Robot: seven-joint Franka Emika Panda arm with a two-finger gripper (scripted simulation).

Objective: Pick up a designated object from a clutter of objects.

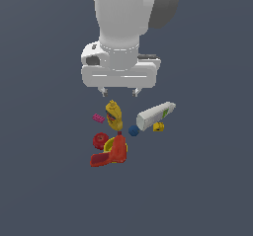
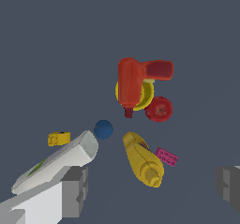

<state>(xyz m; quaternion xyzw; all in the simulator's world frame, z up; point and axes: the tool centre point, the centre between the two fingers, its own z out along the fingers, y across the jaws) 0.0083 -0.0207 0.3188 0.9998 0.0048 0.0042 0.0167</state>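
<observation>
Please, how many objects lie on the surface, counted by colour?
Yellow: 3, the bottle, the small block and the bowl
Red: 2, the drill-like tool and the round fruit
Blue: 1, the ball
White: 1, the tube bottle
Pink: 1, the brick
Total: 8

Exterior view: set off the arm, facing it, angled down on the gripper (image 1: 118,93) and clutter. Wrist view: looking down between the fingers (image 2: 75,190), nearer. Shared by both: blue ball (image 1: 133,130) (image 2: 103,129), yellow bottle (image 1: 114,115) (image 2: 142,160).
</observation>
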